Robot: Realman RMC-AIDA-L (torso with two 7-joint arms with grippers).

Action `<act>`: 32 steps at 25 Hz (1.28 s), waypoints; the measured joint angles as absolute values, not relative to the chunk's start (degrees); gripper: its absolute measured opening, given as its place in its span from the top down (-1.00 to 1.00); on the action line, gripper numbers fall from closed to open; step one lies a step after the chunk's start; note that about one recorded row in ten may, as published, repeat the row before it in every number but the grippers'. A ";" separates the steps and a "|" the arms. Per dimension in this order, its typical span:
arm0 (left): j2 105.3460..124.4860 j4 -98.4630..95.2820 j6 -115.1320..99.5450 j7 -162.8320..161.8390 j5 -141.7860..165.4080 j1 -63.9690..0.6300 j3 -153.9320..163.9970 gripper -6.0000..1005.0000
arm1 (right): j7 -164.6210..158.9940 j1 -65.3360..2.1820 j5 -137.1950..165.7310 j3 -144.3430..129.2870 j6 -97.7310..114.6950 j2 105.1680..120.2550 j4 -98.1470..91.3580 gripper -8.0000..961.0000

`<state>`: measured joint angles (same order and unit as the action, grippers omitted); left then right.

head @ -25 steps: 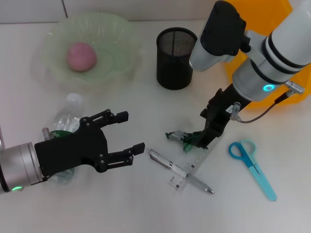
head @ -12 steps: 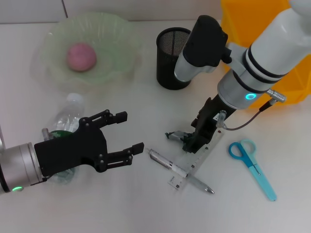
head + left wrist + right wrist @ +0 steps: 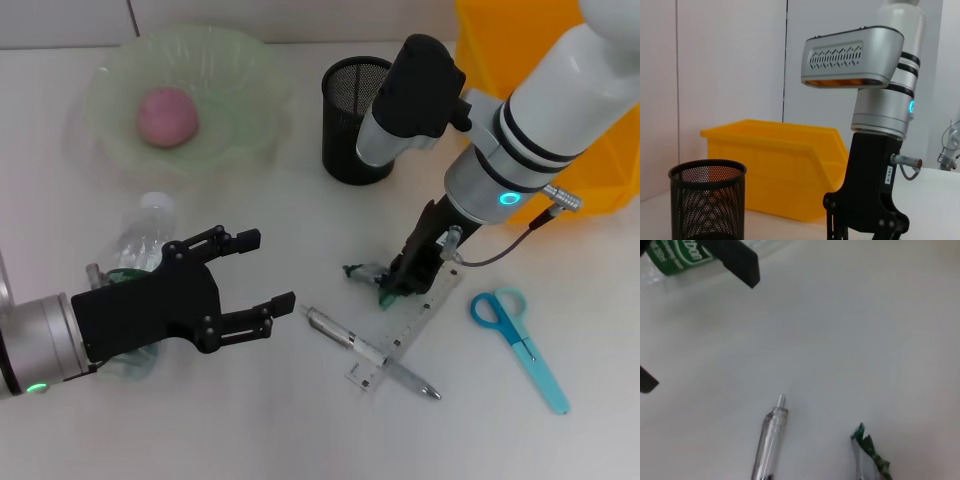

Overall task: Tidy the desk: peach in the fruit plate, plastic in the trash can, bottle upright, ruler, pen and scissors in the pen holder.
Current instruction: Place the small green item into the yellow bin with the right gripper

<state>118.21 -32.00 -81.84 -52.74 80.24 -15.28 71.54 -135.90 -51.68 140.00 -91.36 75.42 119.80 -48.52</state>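
Setting of the scene. We see a plain white worktop (image 3: pixel 250 420), matte and evenly lit, carrying only soft shadows. Along its far edge, in the head view, runs a pale wall (image 3: pixel 60 20) divided by a thin dark vertical seam. From the left wrist view we note the same wall (image 3: pixel 730 60) as flat white panels separated by narrow vertical joints, with the worktop (image 3: pixel 935 200) meeting it low in the frame. Light is diffuse; we cannot tell its source.

Bright, even overhead light, soft faint shadows, right wrist view blurred close up
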 joint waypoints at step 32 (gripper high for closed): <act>118.48 -32.02 -81.73 -52.43 79.79 -15.75 71.45 -0.65 | -134.76 -37.50 148.05 -52.55 83.49 118.60 -81.90 0.96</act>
<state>118.48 -32.02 -81.73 -52.43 79.79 -15.75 71.45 -134.76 -37.50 148.05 -52.55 83.49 118.60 -81.90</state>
